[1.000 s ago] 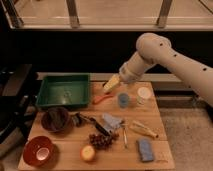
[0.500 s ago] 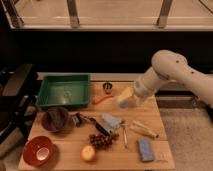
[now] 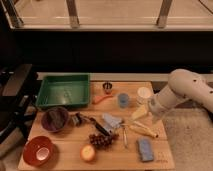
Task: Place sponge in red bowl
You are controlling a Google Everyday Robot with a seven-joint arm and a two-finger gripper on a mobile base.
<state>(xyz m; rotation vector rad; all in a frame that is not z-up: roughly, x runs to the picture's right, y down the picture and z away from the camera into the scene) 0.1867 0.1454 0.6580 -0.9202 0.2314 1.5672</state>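
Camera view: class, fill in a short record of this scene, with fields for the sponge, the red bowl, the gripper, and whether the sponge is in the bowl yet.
sponge: lies flat near the front right corner of the table
red bowl: front left corner, no sponge in it
gripper: open, holding nothing, over the table's right side beside the banana, short of the sponge
between sponge and bowl: apple, grapes
task state: not yet done
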